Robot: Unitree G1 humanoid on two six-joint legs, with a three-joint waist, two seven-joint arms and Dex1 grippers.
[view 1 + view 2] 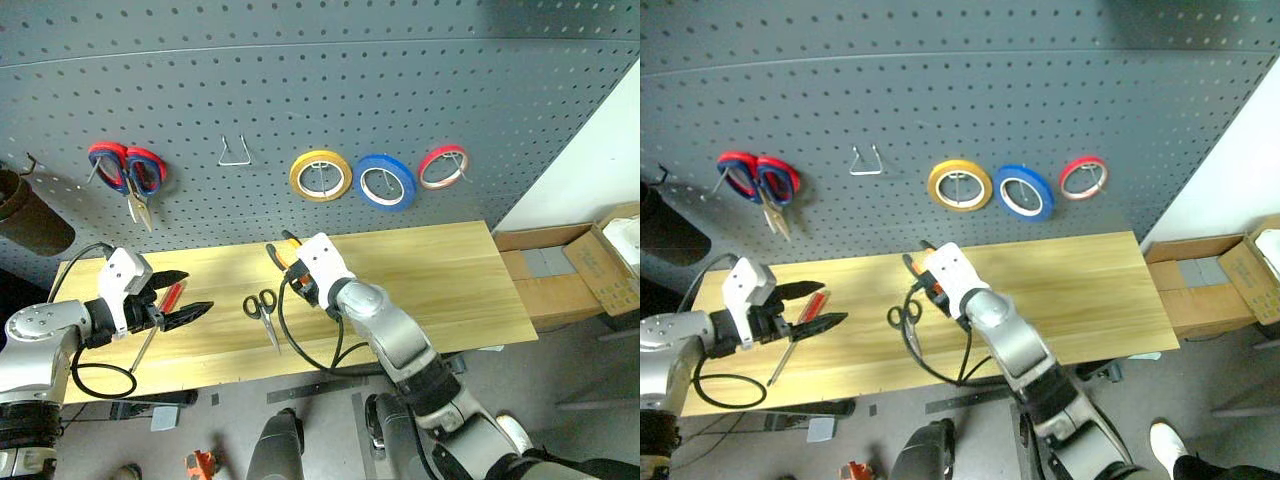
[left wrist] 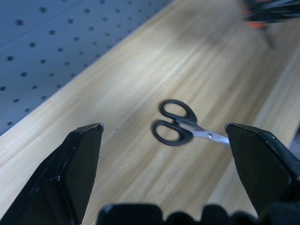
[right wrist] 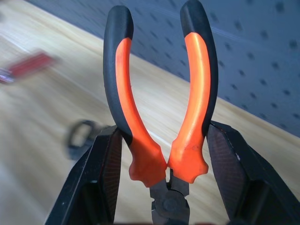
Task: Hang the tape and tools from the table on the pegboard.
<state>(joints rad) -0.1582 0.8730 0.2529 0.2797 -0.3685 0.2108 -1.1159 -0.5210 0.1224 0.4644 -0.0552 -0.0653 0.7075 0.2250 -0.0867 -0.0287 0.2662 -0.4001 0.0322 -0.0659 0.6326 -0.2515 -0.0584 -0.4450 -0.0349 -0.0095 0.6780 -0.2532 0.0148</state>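
Pliers (image 3: 159, 117) sit clamped in right pincer (image 3: 161, 154) above table (image 1: 440, 270).

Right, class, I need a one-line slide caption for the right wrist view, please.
The right gripper clamps the orange-and-black pliers, handles pointing toward the pegboard above the table.

Left end effector (image 1: 185, 295) open, right end effector (image 3: 161, 154) clamped.
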